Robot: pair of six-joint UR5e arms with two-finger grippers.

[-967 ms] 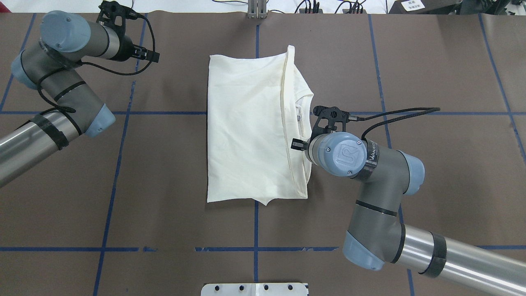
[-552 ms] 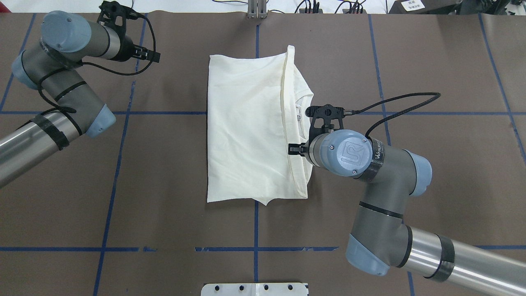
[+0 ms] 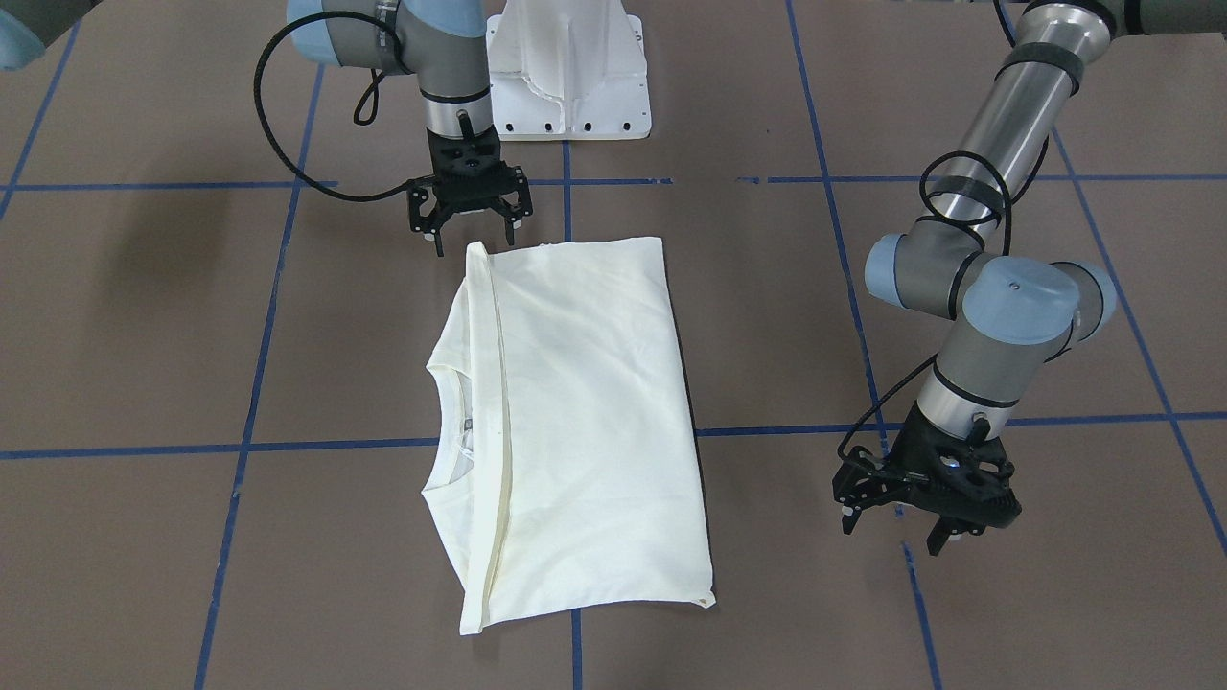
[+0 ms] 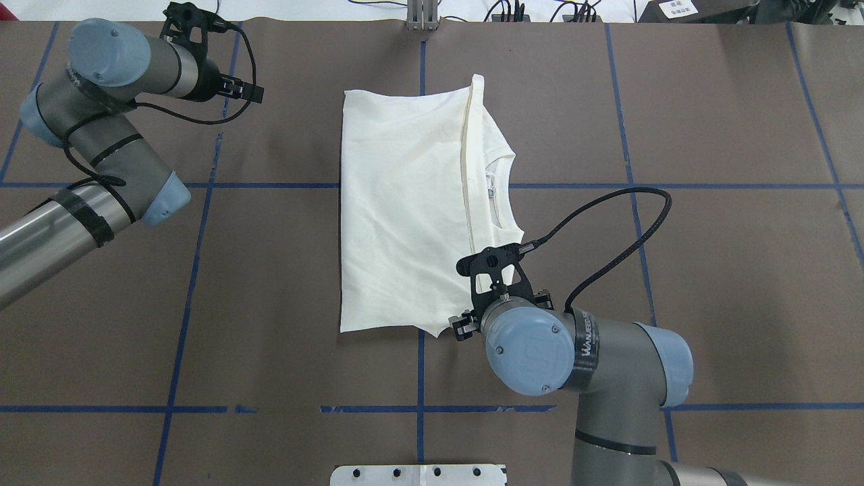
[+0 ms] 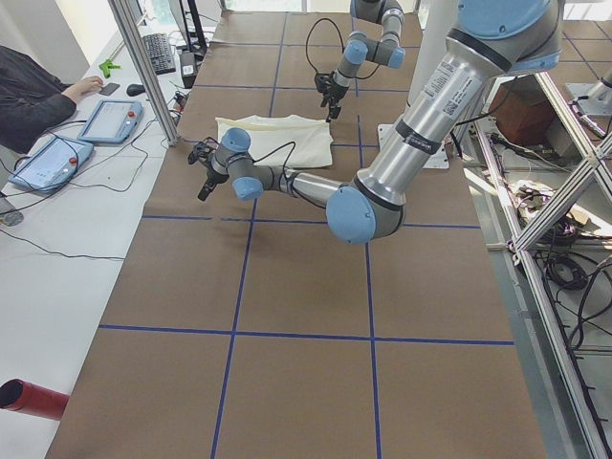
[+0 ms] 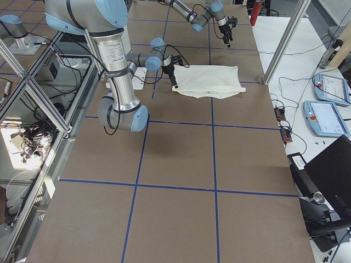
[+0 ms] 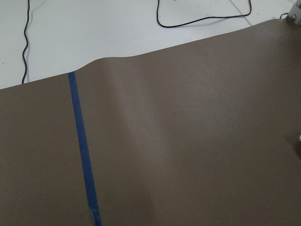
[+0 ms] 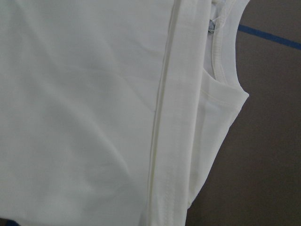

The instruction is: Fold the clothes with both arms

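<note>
The cream shirt (image 4: pixel 405 209) lies folded into a rectangle on the brown table, plain side up, and its print is hidden. Its neckline (image 4: pixel 503 196) and a long hem fold lie on the robot's right side. It also shows in the front view (image 3: pixel 585 412), and it fills the right wrist view (image 8: pixel 94 108). My right gripper (image 3: pixel 472 238) is open and empty. It hangs just above the shirt's near right corner. My left gripper (image 3: pixel 891 532) is open and empty. It is over bare table at the far left, well apart from the shirt.
The white pedestal base (image 3: pixel 566 77) stands at the near table edge. Blue tape lines (image 4: pixel 196 270) cross the brown mat. A metal post (image 5: pixel 143 67) and an operator's tablets (image 5: pixel 105 120) sit beyond the far edge. A red cylinder (image 5: pixel 29 397) lies on the white table.
My right arm has moved toward the robot along the shirt's right edge, from beside the neckline to the near right corner. The left arm and the shirt have not moved.
</note>
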